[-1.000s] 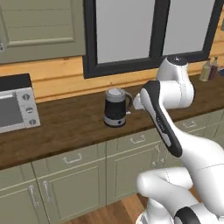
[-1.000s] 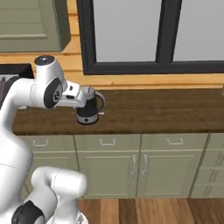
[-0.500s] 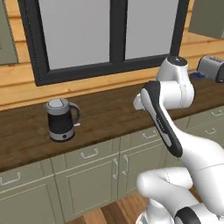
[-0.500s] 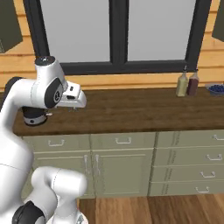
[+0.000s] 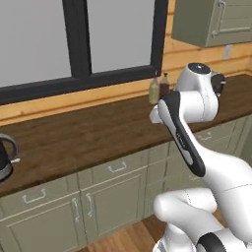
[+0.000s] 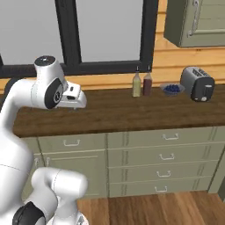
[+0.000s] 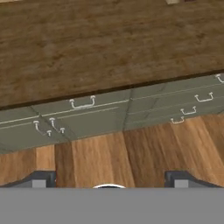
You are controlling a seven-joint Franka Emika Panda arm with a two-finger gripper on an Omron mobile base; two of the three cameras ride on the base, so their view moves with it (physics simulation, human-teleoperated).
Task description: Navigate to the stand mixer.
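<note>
No legible text, labels or numbers anywhere.

Dark brown wooden counter (image 6: 132, 110), sage-green cabinets (image 6: 145, 158), silver toaster (image 6: 197, 83), black window frame (image 5: 78, 44).

Quick count of what's on the table (image 6: 132, 110): two bottles (image 6: 136, 85) standing side by side under the window, one blue bowl (image 6: 172, 89), one silver toaster (image 6: 197, 83), and one kettle (image 5: 4, 157) at the far left end, half cut off by the frame. Above there's one dark-framed window (image 6: 105, 35) split into two panes and one green wall cabinet (image 6: 195, 22). Below, one stack of four drawers (image 6: 165, 162).
</note>
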